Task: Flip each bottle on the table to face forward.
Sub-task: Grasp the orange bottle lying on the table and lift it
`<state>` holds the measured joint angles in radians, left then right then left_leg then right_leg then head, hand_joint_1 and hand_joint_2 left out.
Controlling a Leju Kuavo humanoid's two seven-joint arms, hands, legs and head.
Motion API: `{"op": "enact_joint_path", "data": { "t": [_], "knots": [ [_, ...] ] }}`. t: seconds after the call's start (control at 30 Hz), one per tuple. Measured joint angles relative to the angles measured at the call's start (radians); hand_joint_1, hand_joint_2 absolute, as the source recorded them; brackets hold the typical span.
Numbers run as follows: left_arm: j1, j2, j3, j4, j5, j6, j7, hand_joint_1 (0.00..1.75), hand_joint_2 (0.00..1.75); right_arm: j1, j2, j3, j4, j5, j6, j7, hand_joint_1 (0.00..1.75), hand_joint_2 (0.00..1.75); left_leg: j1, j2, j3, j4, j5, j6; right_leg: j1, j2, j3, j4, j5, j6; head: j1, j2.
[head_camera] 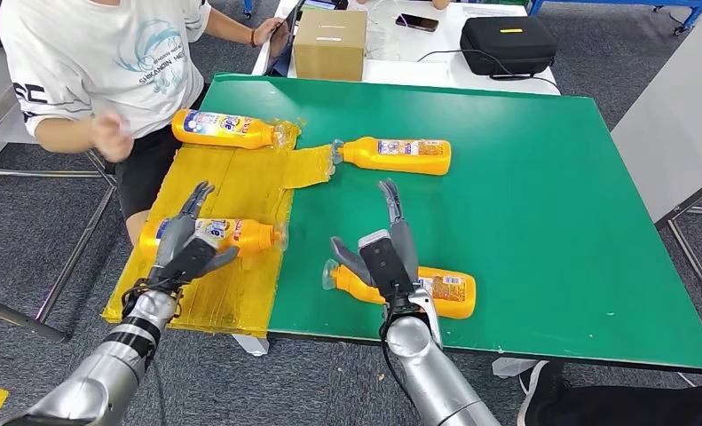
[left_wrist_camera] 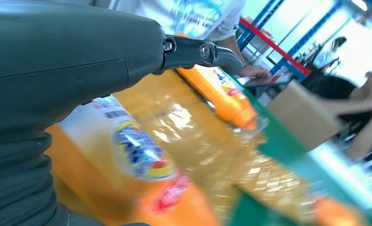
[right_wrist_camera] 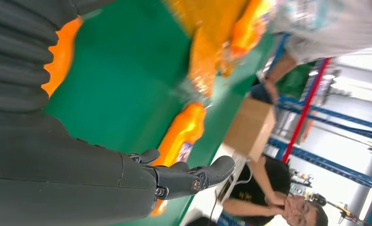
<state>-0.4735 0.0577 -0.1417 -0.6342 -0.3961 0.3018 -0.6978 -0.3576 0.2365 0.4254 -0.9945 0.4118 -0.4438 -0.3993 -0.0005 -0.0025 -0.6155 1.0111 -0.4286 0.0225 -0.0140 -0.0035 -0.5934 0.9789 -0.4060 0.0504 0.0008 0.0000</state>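
Seen from the head camera, four orange bottles lie on their sides on a green table [head_camera: 542, 222], part of which is covered by a crinkled yellow sheet [head_camera: 232, 186] at its left end. The far-left bottle [head_camera: 227, 129] rests on the sheet's far edge, label up, its writing too small to read; the far-middle bottle [head_camera: 398, 155] lies just off the sheet on bare green. The near-left bottle [head_camera: 240, 235] lies on the sheet under the left hand [head_camera: 185, 244], whose fingers are spread above it; whether they touch it cannot be told. The near-middle bottle [head_camera: 445, 291] lies by the table's near edge, partly hidden behind the right hand [head_camera: 384, 253], which is open with fingers extended and nothing in it. Beyond the table's far edge stand a cardboard box [head_camera: 329, 44], a black case [head_camera: 508, 44] and a phone [head_camera: 416, 22] on a white surface; a person in a white T-shirt [head_camera: 98, 62], with partly legible print, sits at the table's far-left corner. The left wrist camera shows a blurred white and blue label on the bottle [left_wrist_camera: 137, 150] right below the hand, unreadable. The right wrist camera shows a dark finger [right_wrist_camera: 193, 179] extended over the table, with one bottle [right_wrist_camera: 181, 134] past it near the box [right_wrist_camera: 249, 127] and a second person beyond.
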Motion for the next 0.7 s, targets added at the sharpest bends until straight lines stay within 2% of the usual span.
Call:
{"op": "enact_joint_path", "data": {
  "t": [0.13,0.27,0.43,0.7],
  "knots": [
    [0.072,-0.026,0.031,-0.139,0.087,-0.049,-0.003,0.0,1.75,0.022,-0.017,0.017,0.012,0.074,-0.029,0.039,0.0,0.0,0.0,0.0,-0.001,0.0,0.0,0.0,0.0,0.0,0.0,0.0,0.0,0.0,0.0,0.0],
    [0.101,-0.037,0.047,-0.203,0.096,-0.056,-0.003,0.0,1.75,0.03,-0.027,0.026,0.02,0.082,-0.033,0.045,0.0,1.75,0.0,0.0,-0.001,0.0,0.0,0.0,0.0,0.0,0.0,0.0,0.0,0.0,0.0,0.0],
    [0.13,-0.061,0.076,-0.256,0.149,-0.116,-0.003,0.0,1.75,0.058,-0.042,0.027,0.014,0.183,-0.068,0.117,0.0,1.75,0.0,0.0,0.0,0.0,0.0,0.0,0.0,0.0,0.0,0.0,0.0,0.0,0.0,0.0],
    [0.163,-0.141,0.134,-0.294,0.153,-0.17,0.0,0.0,1.75,0.168,-0.1,-0.023,-0.053,0.38,-0.065,0.246,0.0,1.75,-0.001,-0.001,-0.001,0.0,-0.001,0.0,-0.001,0.0,0.0,-0.001,0.0,0.0,0.0,0.0]
  ]
}}
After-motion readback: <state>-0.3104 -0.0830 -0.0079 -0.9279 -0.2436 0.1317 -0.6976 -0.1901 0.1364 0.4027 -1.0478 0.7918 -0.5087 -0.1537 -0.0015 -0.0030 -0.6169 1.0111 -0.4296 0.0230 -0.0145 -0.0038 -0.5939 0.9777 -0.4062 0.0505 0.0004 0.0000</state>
